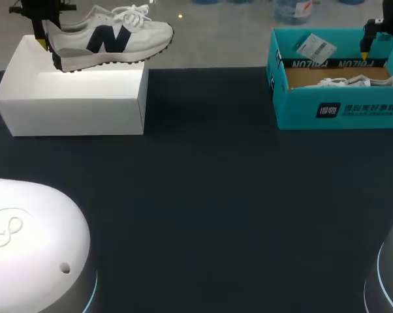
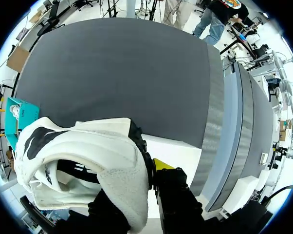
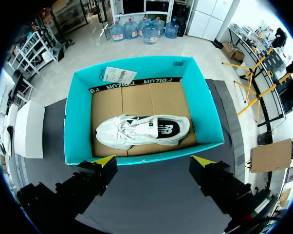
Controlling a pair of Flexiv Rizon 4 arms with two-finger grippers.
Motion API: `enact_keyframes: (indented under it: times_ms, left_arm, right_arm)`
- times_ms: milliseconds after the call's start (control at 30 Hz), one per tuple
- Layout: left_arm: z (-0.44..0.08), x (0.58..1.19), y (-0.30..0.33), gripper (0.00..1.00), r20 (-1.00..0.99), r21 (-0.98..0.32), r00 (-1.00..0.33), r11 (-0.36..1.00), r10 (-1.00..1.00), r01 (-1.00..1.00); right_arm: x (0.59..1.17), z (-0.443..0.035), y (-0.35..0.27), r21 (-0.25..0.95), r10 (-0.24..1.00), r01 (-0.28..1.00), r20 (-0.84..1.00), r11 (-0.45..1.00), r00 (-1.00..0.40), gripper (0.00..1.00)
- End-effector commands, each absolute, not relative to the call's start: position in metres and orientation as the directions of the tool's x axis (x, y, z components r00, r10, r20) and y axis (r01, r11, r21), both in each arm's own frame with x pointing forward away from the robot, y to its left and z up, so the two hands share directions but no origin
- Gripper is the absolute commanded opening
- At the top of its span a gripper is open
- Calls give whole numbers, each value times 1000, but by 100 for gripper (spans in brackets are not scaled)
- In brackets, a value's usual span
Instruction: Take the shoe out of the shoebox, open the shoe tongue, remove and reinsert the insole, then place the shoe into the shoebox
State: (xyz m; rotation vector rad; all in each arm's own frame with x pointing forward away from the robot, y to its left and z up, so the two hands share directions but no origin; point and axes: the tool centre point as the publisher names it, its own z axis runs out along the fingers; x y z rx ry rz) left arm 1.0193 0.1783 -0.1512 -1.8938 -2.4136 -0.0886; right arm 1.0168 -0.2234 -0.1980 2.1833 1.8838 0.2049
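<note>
1. Two shoes on show, and the one in play is the white shoe [image 1: 111,38], up in the air just over the white box [image 1: 72,98], roughly level, toe towards the teal shoebox [image 3: 137,68].
2. Left tool [image 1: 47,44] is clamped on its heel, a finger on each side.
3. Handling call: it looks light, with a soft padded upper and a stiffer sole. Pinched at one end, the toe may sag or twist, so the midfoot looks like the steadier hold.
4. The second shoe [image 3: 144,130] sits upright in the teal shoebox. The right tool [image 3: 155,161] hangs above, fingers spread wide, holding nothing.
5. Both boxes sit well apart on the dark table [image 1: 209,195].
</note>
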Motion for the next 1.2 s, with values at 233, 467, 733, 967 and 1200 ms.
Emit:
enact_keyframes:
  times_ms: [233, 467, 733, 967, 1200]
  left_arm:
    - [-151, 1013, 179, 0, 88, 291, -236, 202, 968, 935]
    - [-152, 1010, 177, 0, 89, 295, -235, 200, 968, 934]
    - [-155, 974, 161, 0, -3, 231, -274, 267, 962, 935]
    - [-155, 942, 139, 0, -1, 248, -215, 209, 977, 946]
    - [-156, 915, 116, 0, -13, 256, -171, 169, 985, 952]
  right_arm:
    - [1017, -198, -223, 279, 986, 951, -56, -133, 154, 100]
    - [1017, -198, -223, 279, 986, 951, -56, -133, 154, 100]
    - [1017, -198, -223, 279, 986, 951, -56, -133, 154, 100]
    - [1017, -198, -223, 279, 986, 951, -56, -133, 154, 100]
    - [1017, -198, -223, 279, 986, 951, -56, -133, 154, 100]
